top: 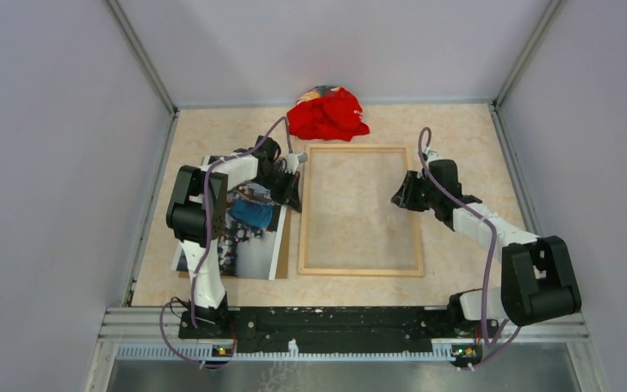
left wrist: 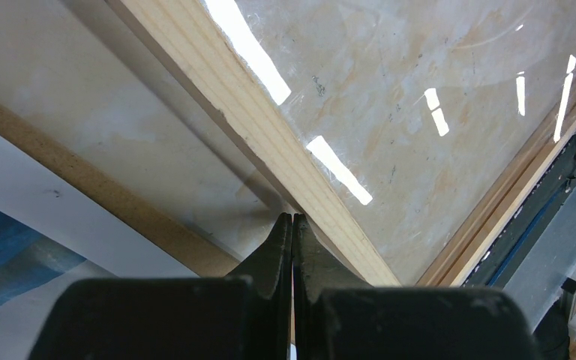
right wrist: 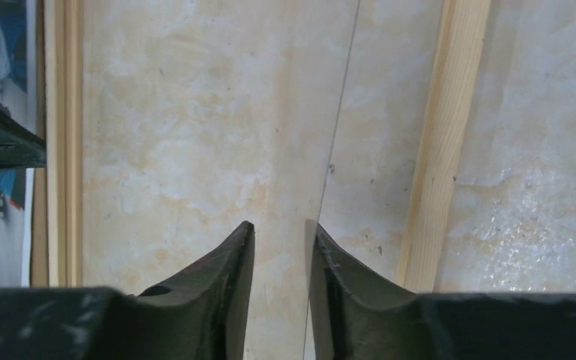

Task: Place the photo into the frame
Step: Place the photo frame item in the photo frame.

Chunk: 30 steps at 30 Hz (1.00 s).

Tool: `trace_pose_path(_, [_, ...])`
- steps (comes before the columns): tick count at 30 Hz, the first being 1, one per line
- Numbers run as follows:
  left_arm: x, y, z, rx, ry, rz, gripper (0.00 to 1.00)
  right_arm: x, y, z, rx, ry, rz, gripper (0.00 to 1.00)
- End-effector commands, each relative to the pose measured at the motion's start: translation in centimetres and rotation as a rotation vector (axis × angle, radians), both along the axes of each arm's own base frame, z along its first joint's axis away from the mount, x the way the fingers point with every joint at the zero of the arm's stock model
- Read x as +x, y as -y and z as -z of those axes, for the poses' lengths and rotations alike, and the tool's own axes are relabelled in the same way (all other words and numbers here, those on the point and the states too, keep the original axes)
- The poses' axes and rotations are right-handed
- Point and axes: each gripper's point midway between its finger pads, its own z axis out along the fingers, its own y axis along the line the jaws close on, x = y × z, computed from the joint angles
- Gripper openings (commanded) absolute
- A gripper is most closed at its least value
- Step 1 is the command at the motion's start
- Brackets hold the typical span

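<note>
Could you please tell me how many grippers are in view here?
2. The left gripper, shut, is at the frame's left rail beside the photo; the right gripper, jaws apart, is over the frame's right half. No others seem hidden.

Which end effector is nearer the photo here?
Left. The left end effector is shut at the frame's left rail, beside the photo's right edge. The right end effector is just inside the frame's right rail, across the opening from the photo.
</note>
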Motion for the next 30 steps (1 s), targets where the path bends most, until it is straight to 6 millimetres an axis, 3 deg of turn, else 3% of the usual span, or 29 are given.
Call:
trace_pose_path(1, [0.8, 1.0, -1.4, -0.044, 0.050, 0.024, 0.00, 1.5, -1.8, -5.4, 0.112, 0.157, -0.048, 0.28])
trace_pose_path(8, [1.1, 1.0, -1.7, -0.044, 0.057, 0.024, 0.00, 1.0, -3.6, -8.0, 0.312, 0.200, -0.120, 0.09])
trace_pose_path(15, [1.0, 1.0, -1.5, -0.040, 0.055, 0.024, 0.00, 0.4, -4.4, -9.4, 0.450, 0.205, -0.148, 0.00])
trace_pose_path(30, [1.0, 0.7, -1.6, -0.025, 0.068, 0.027, 0.00, -0.3, -4.7, -10.5, 0.747, 0.231, -0.154, 0.00])
